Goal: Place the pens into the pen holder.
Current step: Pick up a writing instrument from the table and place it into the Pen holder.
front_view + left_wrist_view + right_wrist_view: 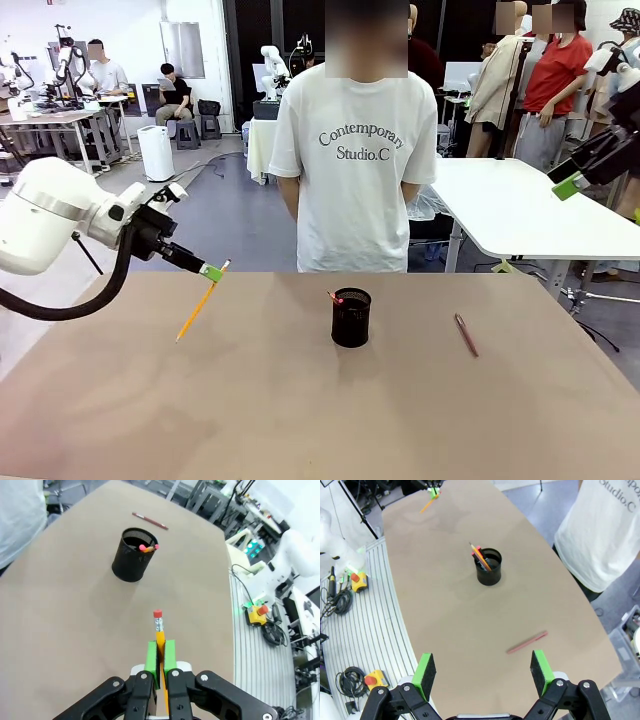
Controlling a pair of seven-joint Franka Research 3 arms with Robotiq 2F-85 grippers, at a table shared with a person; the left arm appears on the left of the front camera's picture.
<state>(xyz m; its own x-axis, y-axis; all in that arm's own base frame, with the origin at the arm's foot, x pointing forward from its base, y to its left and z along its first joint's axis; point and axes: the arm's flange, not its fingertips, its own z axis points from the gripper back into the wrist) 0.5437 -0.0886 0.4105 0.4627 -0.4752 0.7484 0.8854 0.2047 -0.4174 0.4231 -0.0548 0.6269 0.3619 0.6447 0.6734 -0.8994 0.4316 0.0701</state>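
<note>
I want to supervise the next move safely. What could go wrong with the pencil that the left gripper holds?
The left gripper pinches the pencil near its eraser end, so it may swing or slip. The pen holder already holds pencils; a misaimed pencil could strike its rim and tip it.

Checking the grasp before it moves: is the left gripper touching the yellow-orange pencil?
Touching. Left wrist view: the left gripper clamps the yellow-orange pencil between its jaws, no gap.
</note>
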